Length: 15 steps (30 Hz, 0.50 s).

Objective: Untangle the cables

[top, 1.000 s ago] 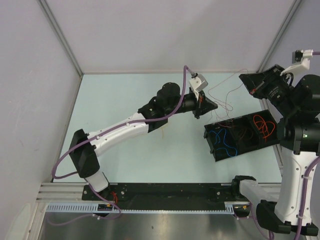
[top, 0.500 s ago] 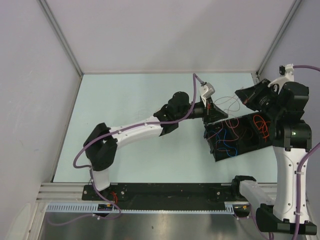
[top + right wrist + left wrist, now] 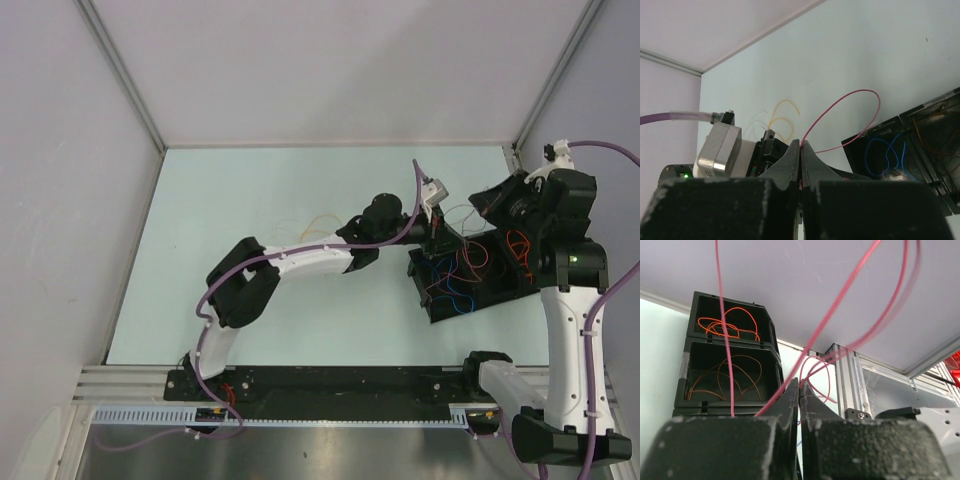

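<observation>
Pinched red cable (image 3: 860, 90) above black bin (image 3: 700, 341)

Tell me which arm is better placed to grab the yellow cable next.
Probably left: that arm passes beside the yellow cable, the right gripper hangs above the bin. It and the left gripper both pinch the pink cable.

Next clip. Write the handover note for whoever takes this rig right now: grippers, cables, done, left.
Left gripper: shut on red cable.
Right gripper: shut on red cable too; whether it's the same strand, cannot tell.
Bin: blue cables, brown cables and orange cables already in separate compartments.
Pale yellow cables lie loose on the table.
Left: free and stow the red cable, then probably the yellow ones.
</observation>
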{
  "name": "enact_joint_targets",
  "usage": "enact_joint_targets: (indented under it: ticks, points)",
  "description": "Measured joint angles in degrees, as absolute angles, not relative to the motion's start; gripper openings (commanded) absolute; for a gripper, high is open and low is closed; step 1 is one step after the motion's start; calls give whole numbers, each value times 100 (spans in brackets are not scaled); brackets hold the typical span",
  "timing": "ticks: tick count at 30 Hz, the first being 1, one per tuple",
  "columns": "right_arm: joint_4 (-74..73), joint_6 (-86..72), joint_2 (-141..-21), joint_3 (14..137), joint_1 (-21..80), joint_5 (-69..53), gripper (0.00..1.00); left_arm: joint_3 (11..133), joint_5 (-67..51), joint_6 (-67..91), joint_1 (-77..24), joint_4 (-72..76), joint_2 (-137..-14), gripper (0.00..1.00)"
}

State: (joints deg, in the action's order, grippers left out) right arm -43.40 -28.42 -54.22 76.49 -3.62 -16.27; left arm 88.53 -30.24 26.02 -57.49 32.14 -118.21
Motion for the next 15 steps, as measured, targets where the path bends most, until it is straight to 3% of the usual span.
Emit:
enact_joint_targets:
  ticks: [15]
  points:
    - [-4206, -2842, -5461, 6497, -255, -1415, 0, 9365, -2547, 1973, -5765, 1900, -12291, 0]
